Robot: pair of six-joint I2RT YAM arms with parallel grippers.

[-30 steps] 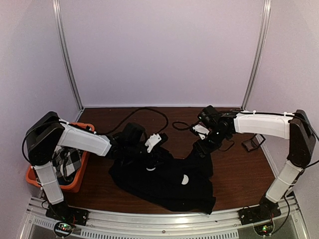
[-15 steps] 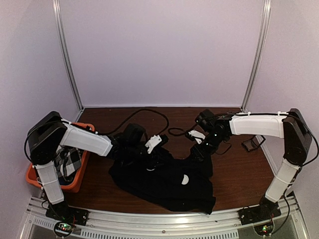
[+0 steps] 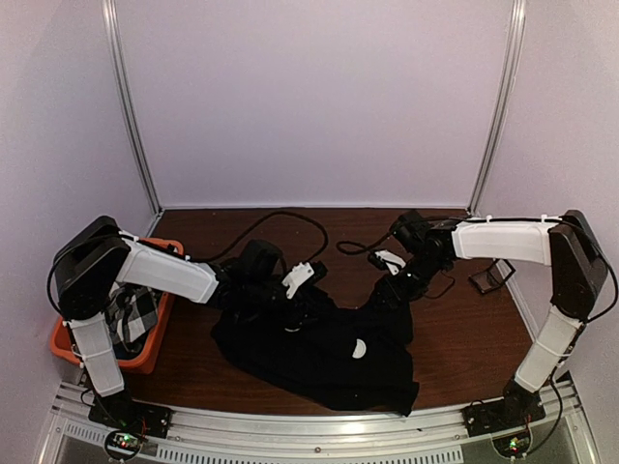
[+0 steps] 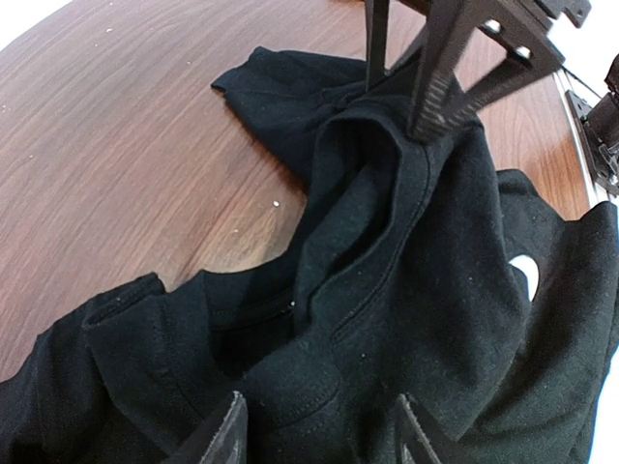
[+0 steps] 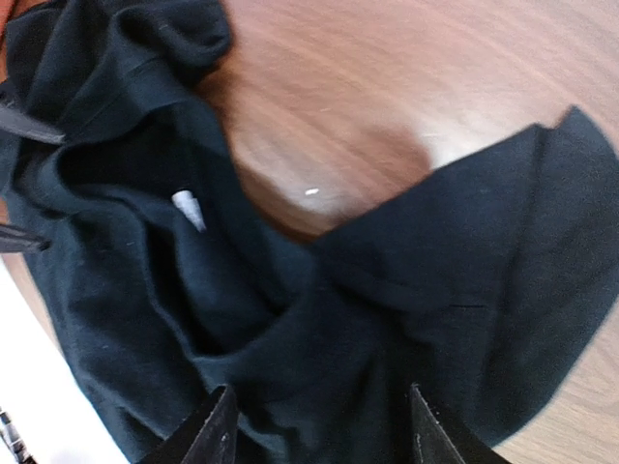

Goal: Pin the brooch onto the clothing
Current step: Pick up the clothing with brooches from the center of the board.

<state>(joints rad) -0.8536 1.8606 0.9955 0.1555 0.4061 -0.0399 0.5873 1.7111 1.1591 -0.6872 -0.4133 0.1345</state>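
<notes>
The black T-shirt (image 3: pixel 324 353) lies crumpled on the brown table, with a small light print (image 3: pixel 358 348) showing. My left gripper (image 3: pixel 293 311) is low over the shirt's collar end, jaws open, with a fold of black fabric between them in the left wrist view (image 4: pixel 324 435). My right gripper (image 3: pixel 389 288) is over the shirt's right edge, jaws open astride the fabric (image 5: pixel 319 430). Its fingers (image 4: pixel 435 87) show in the left wrist view on a raised ridge of cloth. A white label (image 5: pixel 187 208) shows inside the collar. No brooch is visible.
An orange basket (image 3: pixel 150 353) at the left edge holds a black-and-white checked cloth (image 3: pixel 131 314). Black cables (image 3: pixel 290 220) run across the back of the table. A small dark object (image 3: pixel 488 278) sits near the right wall.
My right gripper shifted slightly left and then back right over the shirt's right edge. The left arm and the shirt have hardly moved.
</notes>
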